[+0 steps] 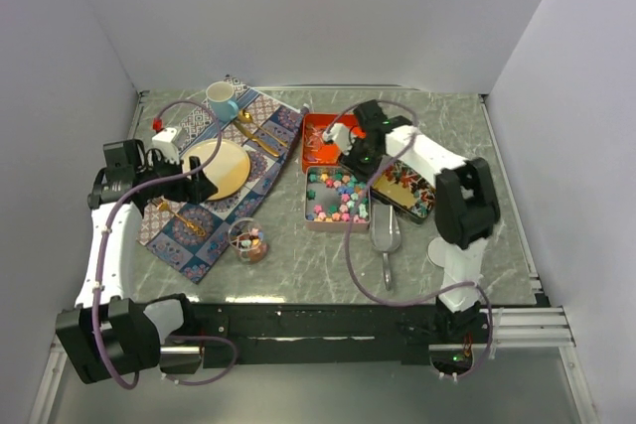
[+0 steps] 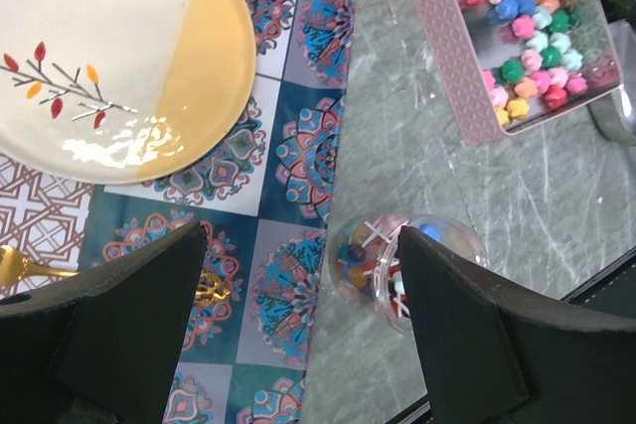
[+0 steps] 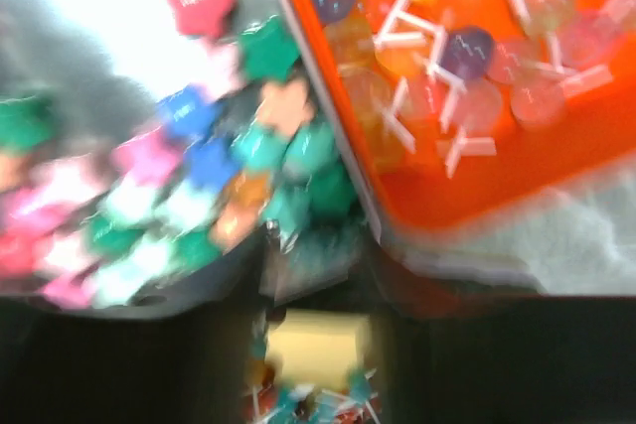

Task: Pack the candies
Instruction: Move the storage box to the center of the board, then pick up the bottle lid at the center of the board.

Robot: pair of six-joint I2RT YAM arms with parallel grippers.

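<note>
**Candies (image 1: 336, 198) spread over 3 tins and 1 bowl**

The star-shaped candies, pink, green, blue and yellow, fill the pink tin (image 1: 338, 226) at mid-table; stick sweets lie in the orange tin (image 1: 310, 124), which touches the pink tin's far edge; wrapped pieces lie in the dark tin (image 1: 399, 208), set at an angle just beside the pink tin's right side; a few more sit in the clear bowl (image 1: 248, 241), just beside the right edge of the patterned cloth (image 1: 199, 245).

The right gripper (image 1: 358, 154) hangs over the seam where the orange and pink tins meet; its wrist view is blurred, but its jaws are partly open. The left gripper (image 2: 300, 235) stands wide and holds nothing; it is above the cloth at the plate's edge, with the bowl off to the right, nearer its right finger.

Bare marbled table (image 1: 298, 270) shows between the bowl and the pink tin, along the front, and on the far right by the wall.

Count: 3 tins; 1 bowl; 1 silver scoop (image 1: 386, 237) in front of the pink and dark tins; 1 plate (image 1: 219, 168) and 1 mug (image 1: 222, 99), both on the cloth.
</note>
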